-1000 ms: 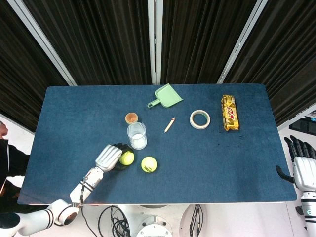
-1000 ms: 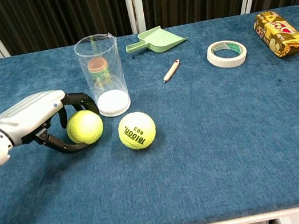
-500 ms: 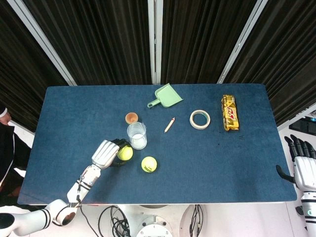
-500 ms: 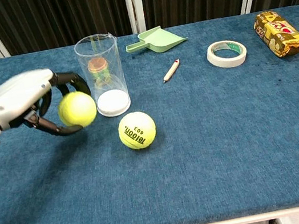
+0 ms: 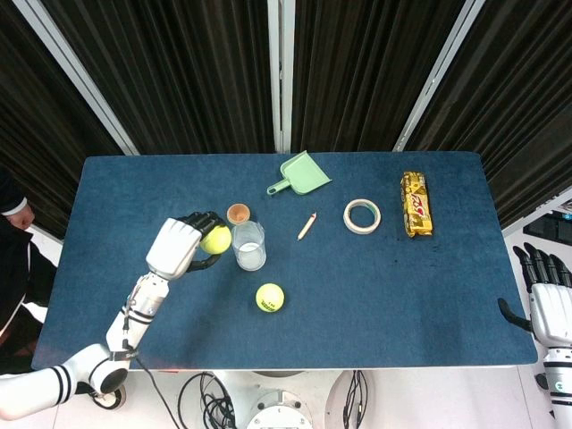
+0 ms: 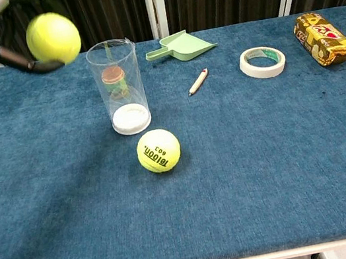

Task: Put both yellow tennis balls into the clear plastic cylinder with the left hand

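Gripping one yellow tennis ball (image 6: 53,37) in the left robot hand (image 5: 179,245), fingers wrapped round it, raised clear of the table (image 6: 268,173) just left of the rim of the clear plastic cylinder (image 6: 119,87). Standing upright and open-topped, that cylinder, with a small brown-topped pot (image 5: 238,214) just behind it. Resting on the cloth in front of the cylinder, the second tennis ball (image 6: 158,150), untouched. Hanging off the table's right edge, the right robot hand (image 5: 546,300), fingers apart and holding nothing.
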